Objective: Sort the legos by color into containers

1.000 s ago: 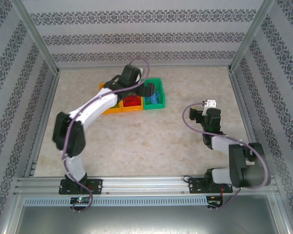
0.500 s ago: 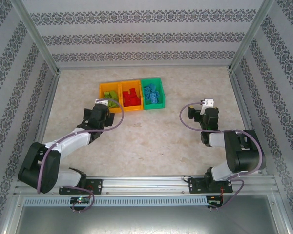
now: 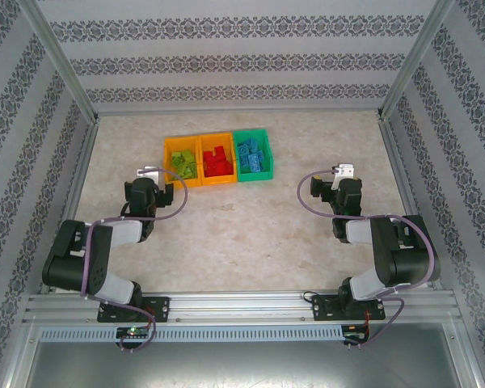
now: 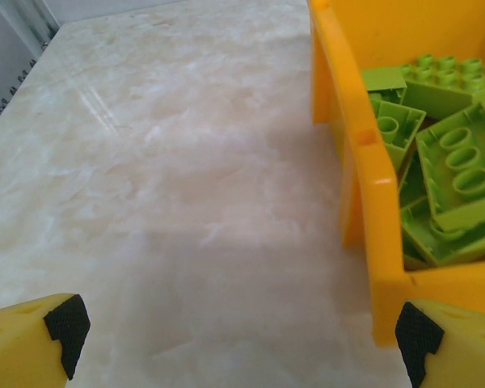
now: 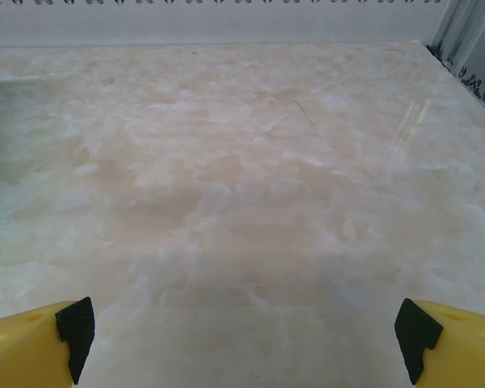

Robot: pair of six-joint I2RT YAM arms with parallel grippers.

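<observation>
The containers [image 3: 214, 136] stand in a row toward 12 o'clock on the surface [image 3: 242, 234]. Lime green legos [image 3: 183, 164] fill the orange bin at the 9 o'clock end, red legos [image 3: 218, 165] the middle orange bin, and blue legos [image 3: 253, 158] the green bin. From above, single bricks are too small to count.

The left wrist view gives the detail. There the lime green bricks [image 4: 449, 166] lie piled, some studs up and some showing hollow undersides, behind the orange bin's wall [image 4: 360, 162]. The frame cuts this bin off at 3 o'clock.

The left claw [image 3: 152, 178] is spread wide and holds nothing, at 7 o'clock of the row and apart from it. The right claw [image 3: 339, 176], at 3 o'clock, also gapes with nothing in it, and marbled surface [image 5: 242, 202] lies ahead of its pads [image 5: 424, 327].

A second ago the left arm lay across the row and hid part of it. Since then it has folded back toward 8 o'clock, while the right arm has barely moved.
</observation>
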